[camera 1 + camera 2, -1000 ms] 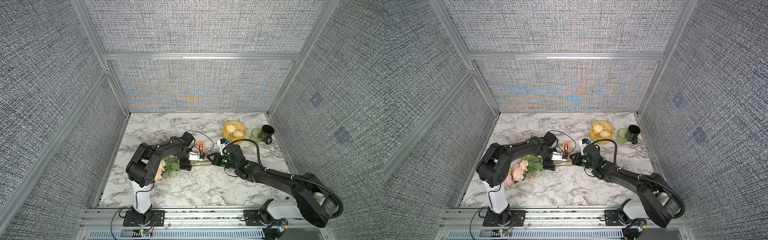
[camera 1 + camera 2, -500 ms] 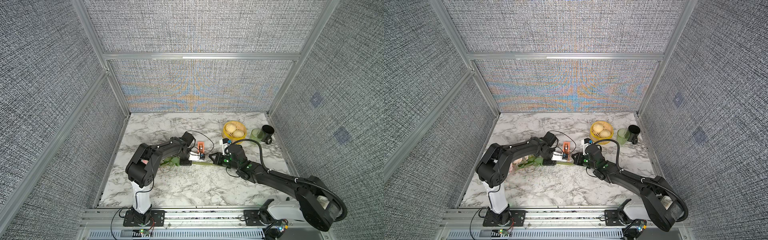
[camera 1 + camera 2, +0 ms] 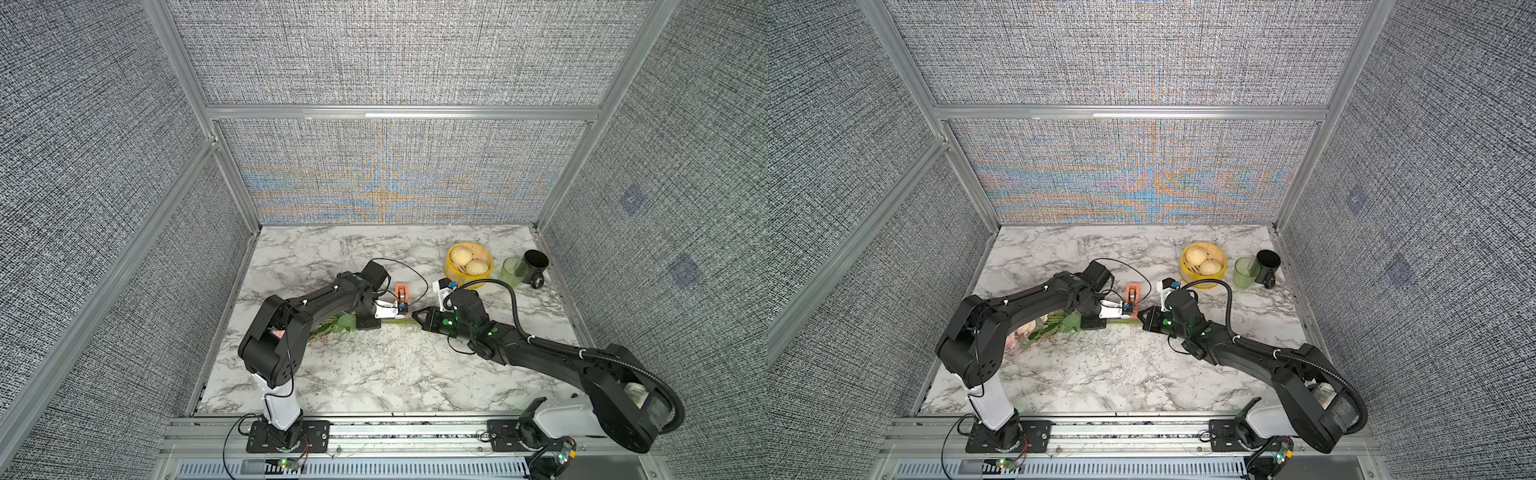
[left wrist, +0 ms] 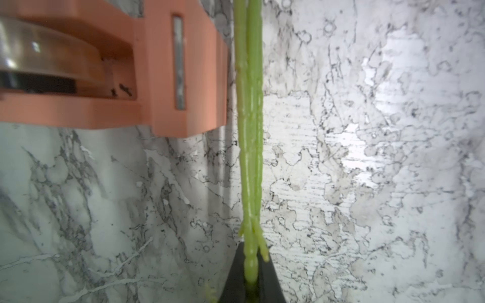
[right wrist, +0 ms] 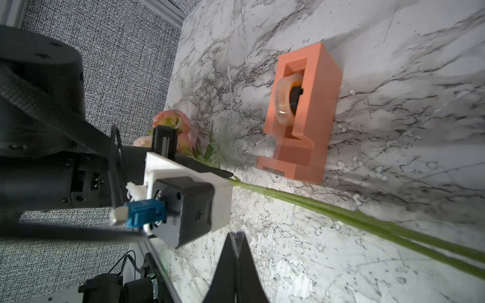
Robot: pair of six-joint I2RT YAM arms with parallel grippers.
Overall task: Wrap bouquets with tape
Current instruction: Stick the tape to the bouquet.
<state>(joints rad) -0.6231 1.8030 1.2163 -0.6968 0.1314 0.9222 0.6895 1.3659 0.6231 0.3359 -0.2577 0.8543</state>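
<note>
Left wrist view: left gripper is clamped on the green stems of the bouquets, which run just beside the salmon tape dispenser. Near the dispenser, by the stem ends, right gripper has jaws together; can't tell if it pinches tape. Flower heads lie well away from the dispenser. Tip: keep stems bunched & steady, w/ tape pulled taut across them.

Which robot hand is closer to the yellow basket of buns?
Right. The right hand sits just in front of the yellow basket; the left hand, shut on the flower stems, lies farther off.
</note>
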